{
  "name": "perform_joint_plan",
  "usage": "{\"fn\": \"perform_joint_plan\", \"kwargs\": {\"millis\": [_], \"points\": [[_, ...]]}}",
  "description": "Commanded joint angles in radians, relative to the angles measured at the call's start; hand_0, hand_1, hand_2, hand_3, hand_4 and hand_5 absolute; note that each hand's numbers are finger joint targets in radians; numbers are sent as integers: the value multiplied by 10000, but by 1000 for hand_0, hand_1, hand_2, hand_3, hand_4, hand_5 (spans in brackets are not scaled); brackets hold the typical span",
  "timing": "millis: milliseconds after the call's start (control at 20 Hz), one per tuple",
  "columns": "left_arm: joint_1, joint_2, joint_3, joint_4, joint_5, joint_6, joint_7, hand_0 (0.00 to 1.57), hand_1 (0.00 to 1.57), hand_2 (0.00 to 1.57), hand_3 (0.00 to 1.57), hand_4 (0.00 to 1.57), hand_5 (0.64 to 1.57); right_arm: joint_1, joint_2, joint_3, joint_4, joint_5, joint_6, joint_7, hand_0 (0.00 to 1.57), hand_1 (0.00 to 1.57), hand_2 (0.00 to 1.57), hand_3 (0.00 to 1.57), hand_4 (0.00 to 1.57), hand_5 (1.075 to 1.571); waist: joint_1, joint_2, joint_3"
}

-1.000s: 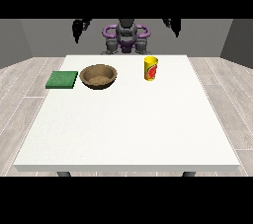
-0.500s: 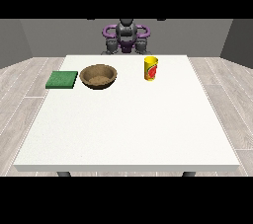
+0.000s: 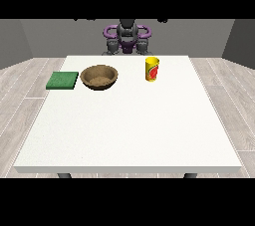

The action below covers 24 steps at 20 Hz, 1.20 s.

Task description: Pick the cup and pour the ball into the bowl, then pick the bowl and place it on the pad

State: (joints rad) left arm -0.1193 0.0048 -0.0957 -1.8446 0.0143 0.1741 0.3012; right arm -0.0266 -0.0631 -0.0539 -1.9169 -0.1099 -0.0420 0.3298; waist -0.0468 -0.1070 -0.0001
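i see the white table (image 3: 129, 125) on a grey plank floor (image 3: 22, 78), grey walls behind. yellow cup (image 3: 152, 69) stands upright right of the brown bowl (image 3: 99, 77); green pad (image 3: 63, 80) sits left. hands out of view, fingers unknown.

On the table (image 3: 129, 130) right now: one cup (image 3: 152, 69), one bowl (image 3: 99, 77), one green pad (image 3: 63, 80). One robot (image 3: 127, 38) behind.

Nothing readable anywhere: the yellow cup (image 3: 152, 69) carries a red mark on its side, but no letters or numbers can be made out.
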Motion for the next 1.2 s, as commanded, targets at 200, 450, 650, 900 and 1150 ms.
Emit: {"fn": "perform_joint_plan", "kwargs": {"millis": [200,450,650,900,1150], "points": [[-147,332,804,1738,-139,-499,-3599,0,0,0,0,566,1507,-426,-256,-713,900,-682,920,-2284,0,0,0,0,683,1539,-171,2523,0],[-95,405,1340,3758,-105,-806,-5913,0,0,0,0,407,1484,-733,-760,-1294,894,-1337,1473,-2473,0,0,0,0,678,1547,-662,3151,-4],[-797,683,1690,5147,165,-1291,-6181,0,0,0,0,187,1472,-1163,-1108,-1966,2078,-1602,1668,-2889,0,0,0,0,676,1559,-304,2985,0],[-1214,897,1908,6672,136,-1584,-6587,0,0,0,0,18,1441,-436,-1060,-1958,3003,-1324,2090,-3800,0,0,0,0,664,1560,-332,2446,1],[-1933,252,1675,8083,-316,-995,-7535,0,0,0,0,203,1429,-913,-1393,-2163,3925,-1443,2506,-4192,0,0,0,0,669,1562,-446,2670,1]]}}
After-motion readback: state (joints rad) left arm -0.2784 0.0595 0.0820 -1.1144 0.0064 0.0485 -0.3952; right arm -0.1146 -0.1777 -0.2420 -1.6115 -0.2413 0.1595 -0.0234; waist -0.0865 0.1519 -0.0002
